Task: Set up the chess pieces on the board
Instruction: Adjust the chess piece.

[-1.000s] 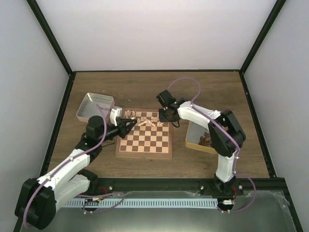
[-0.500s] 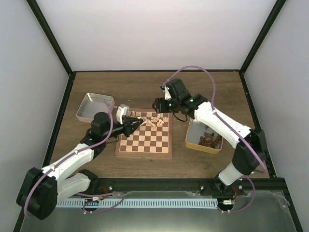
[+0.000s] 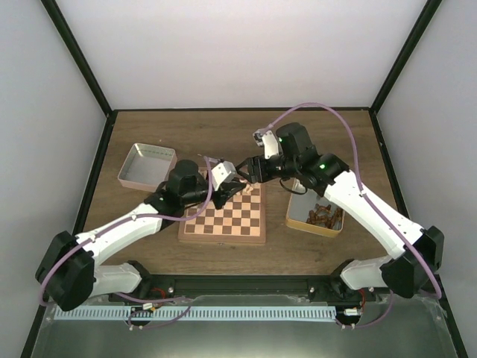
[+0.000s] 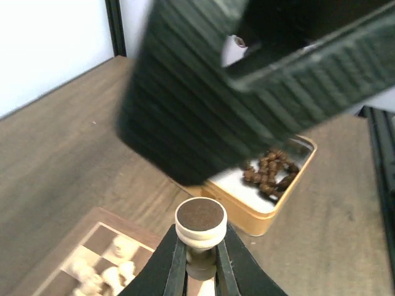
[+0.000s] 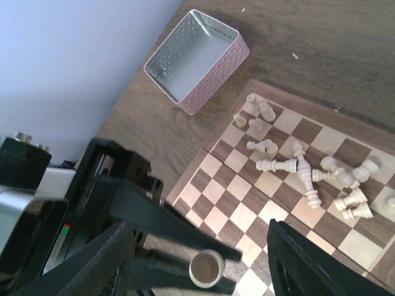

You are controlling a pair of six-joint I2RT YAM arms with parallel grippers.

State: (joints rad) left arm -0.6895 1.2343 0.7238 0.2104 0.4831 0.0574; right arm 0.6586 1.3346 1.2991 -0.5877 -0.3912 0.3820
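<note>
- The right gripper [image 3: 250, 171] has lifted away from the far right corner of the square wooden board [image 3: 223, 224] with dark brown and cream checks. Its fingers are now spread wide and hold nothing.
- The left gripper [image 4: 200, 250] has come across above the board's far rows. Its fingers pinch one small pale cream turned wooden chess piece [image 4: 200, 221].
- I think this piece will be stood next, and the setting up has hardly begun.
- Count:
  - one board
  - about fifteen pale pieces [image 5: 308, 176] heaped on the board's far rows, too tangled to count exactly
  - one pink metal tin [image 5: 213, 80] at the board's far left
  - one yellow tray [image 4: 247, 219] of dark brown pieces [image 4: 268, 172] right of the board
</note>
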